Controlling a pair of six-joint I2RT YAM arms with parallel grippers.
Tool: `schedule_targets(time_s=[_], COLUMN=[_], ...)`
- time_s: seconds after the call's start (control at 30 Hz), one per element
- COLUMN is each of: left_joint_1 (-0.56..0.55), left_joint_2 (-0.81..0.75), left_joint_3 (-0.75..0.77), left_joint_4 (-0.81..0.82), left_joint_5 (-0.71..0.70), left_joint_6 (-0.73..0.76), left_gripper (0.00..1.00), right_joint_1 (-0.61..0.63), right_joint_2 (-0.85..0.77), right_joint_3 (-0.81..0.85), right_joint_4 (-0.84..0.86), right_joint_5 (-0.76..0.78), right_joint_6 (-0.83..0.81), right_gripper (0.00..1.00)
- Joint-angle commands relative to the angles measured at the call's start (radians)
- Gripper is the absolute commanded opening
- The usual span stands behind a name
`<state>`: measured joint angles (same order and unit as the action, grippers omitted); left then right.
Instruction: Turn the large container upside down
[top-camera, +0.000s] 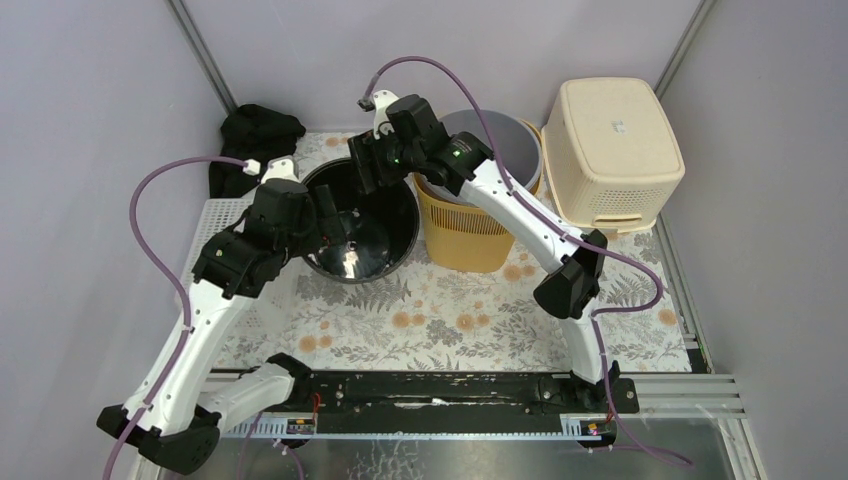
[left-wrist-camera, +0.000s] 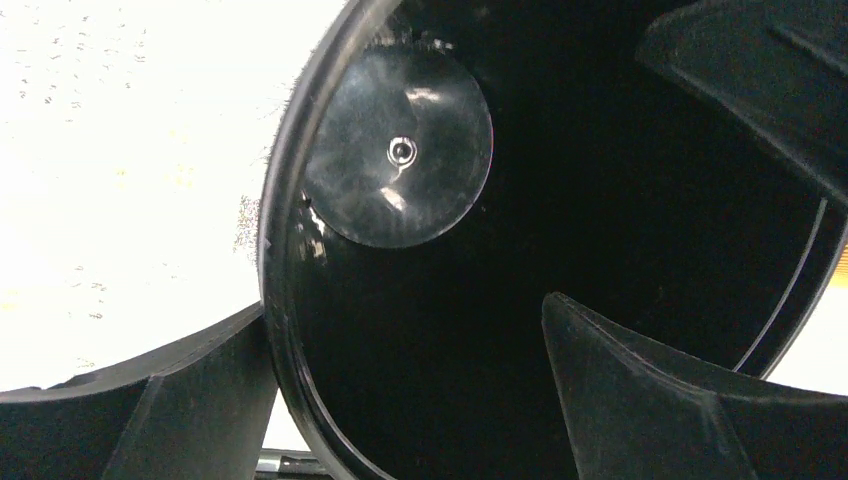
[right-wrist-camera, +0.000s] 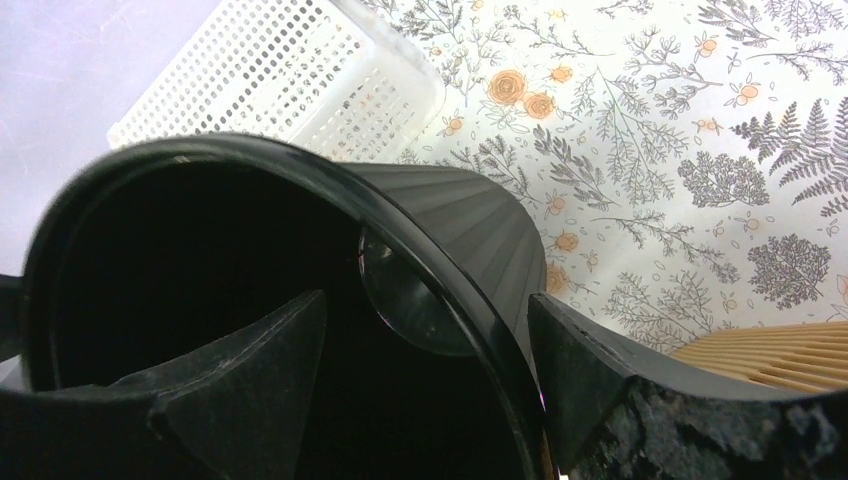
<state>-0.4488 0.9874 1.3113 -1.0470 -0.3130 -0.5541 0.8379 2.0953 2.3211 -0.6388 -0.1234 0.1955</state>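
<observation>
The large black container (top-camera: 372, 232) stands mouth up on the floral mat, between the two arms. Its shiny round bottom (left-wrist-camera: 400, 150) shows in the left wrist view. My left gripper (top-camera: 322, 222) is open astride the left rim: one finger (left-wrist-camera: 200, 400) sits outside against the wall and the other hangs free inside. My right gripper (top-camera: 368, 170) is open astride the far rim. In the right wrist view its gripper (right-wrist-camera: 427, 297) has the container's ribbed wall (right-wrist-camera: 450, 220) between the fingers, close to the outer finger (right-wrist-camera: 600, 380).
A yellow slatted basket (top-camera: 470, 235) with a grey bin (top-camera: 500, 140) inside stands just right of the container. A cream basket (top-camera: 612, 150) lies upside down at the back right. A white mesh tray (top-camera: 225, 215) and black cloth (top-camera: 255, 135) lie on the left.
</observation>
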Motion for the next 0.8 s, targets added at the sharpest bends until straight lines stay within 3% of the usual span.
schedule_targets(time_s=[0.0, 0.43, 0.77], left_joint_1=[0.015, 0.027, 0.049], left_joint_2=[0.010, 0.058, 0.066], left_joint_3=[0.041, 0.124, 0.134], left_joint_4=[0.083, -0.010, -0.007], left_joint_5=[0.029, -0.130, -0.147], left_joint_6=[0.035, 0.114, 0.125], left_gripper=[1.00, 1.00, 1.00], right_joint_1=[-0.009, -0.020, -0.040], right_joint_2=[-0.005, 0.010, -0.003], right_joint_3=[0.050, 0.087, 0.095], right_joint_4=[-0.038, -0.067, -0.002], right_joint_5=[-0.044, -0.060, -0.058], right_joint_6=[-0.021, -0.031, -0.013], right_gripper=[0.82, 0.88, 0.93])
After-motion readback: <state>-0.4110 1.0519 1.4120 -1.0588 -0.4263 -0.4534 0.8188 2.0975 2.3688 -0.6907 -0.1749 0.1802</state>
